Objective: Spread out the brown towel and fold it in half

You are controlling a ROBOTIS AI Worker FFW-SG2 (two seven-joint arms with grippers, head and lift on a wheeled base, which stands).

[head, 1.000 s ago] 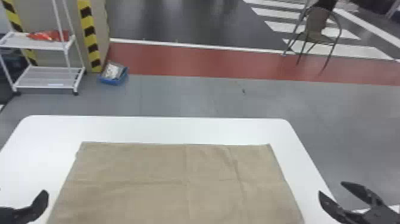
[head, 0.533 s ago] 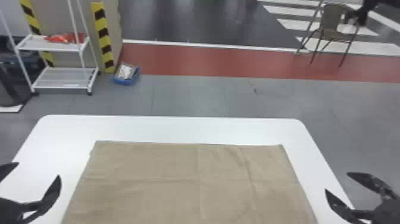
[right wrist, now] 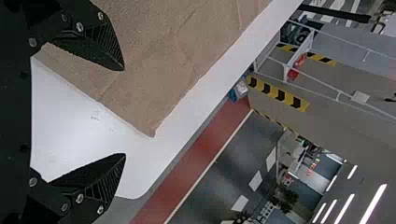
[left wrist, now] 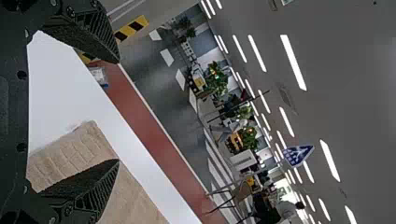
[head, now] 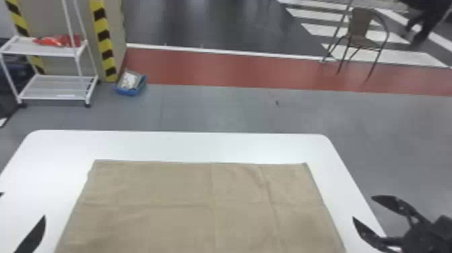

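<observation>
The brown towel (head: 201, 202) lies spread flat on the white table (head: 175, 144), with light creases and its far edge fairly straight. Off the towel's left side is my left gripper (head: 23, 205), open and holding nothing. My right gripper (head: 363, 208) stands open beyond the towel's right side, near the table's right edge. In the left wrist view the left gripper (left wrist: 117, 112) has its fingers apart, one overlapping the towel (left wrist: 77, 151) from this angle. The right wrist view has the right gripper (right wrist: 124, 112) with parted fingers and a towel corner (right wrist: 148, 128) past them.
Behind the table, on the floor, are a white shelf rack (head: 60, 88) with red items, a small blue bin (head: 130, 88) and a chair (head: 365, 42). White tabletop borders the towel at its far side, left and right.
The head view has swung a little left, then back right. My right gripper has turned slightly and sits a bit closer to the towel's side. The towel lies as before.
</observation>
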